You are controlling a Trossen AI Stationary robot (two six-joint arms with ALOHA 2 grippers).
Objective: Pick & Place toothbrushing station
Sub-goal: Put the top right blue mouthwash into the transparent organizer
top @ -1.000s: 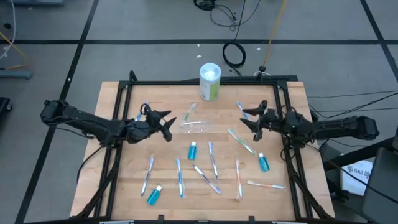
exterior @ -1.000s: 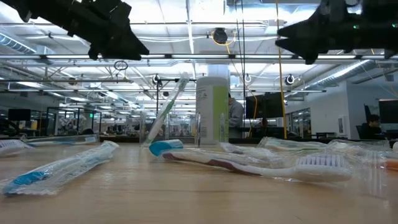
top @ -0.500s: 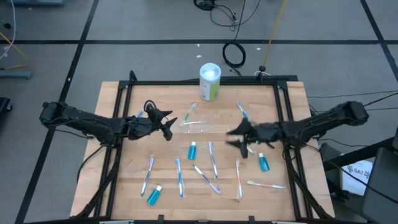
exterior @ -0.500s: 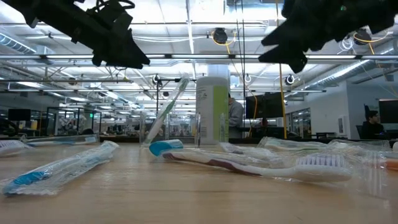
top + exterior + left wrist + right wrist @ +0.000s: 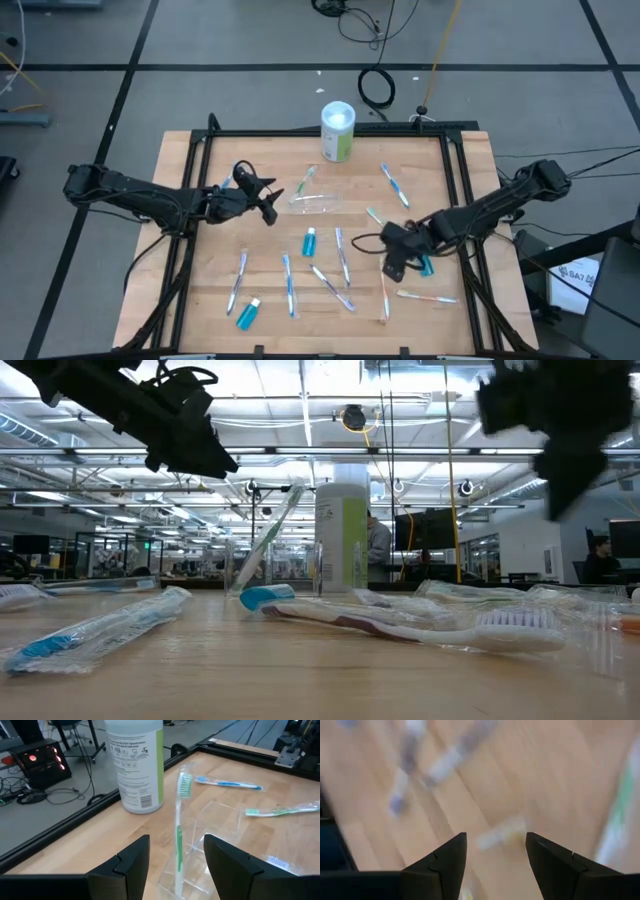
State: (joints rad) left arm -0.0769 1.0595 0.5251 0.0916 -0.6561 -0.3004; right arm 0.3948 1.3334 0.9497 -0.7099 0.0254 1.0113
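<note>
A small clear plastic cup [image 5: 316, 204] lies on its side mid-table. A green toothbrush [image 5: 305, 183] leans on it, head raised; both also show in the left wrist view, the cup [image 5: 220, 840] behind the toothbrush [image 5: 178, 835]. Several wrapped toothbrushes [image 5: 342, 256] and three blue tubes [image 5: 309, 241] [image 5: 248, 313] [image 5: 426, 263] lie flat on the wood. My left gripper [image 5: 266, 201] is open and empty above the table, left of the cup. My right gripper [image 5: 391, 266] is open and empty, tipped downward over an orange toothbrush [image 5: 384, 289] at the near right.
A tall white-and-green canister [image 5: 338, 130] stands at the table's far edge, behind the cup. A black frame [image 5: 330, 131] runs around the wooden table. Cables lie on the floor beyond. People show far off in the low view.
My right gripper has swung down on the right side toward the table's near edge, and has tipped from level to pointing downward over the toothbrushes at the near right. It has stayed open. Nothing on the table has moved.
</note>
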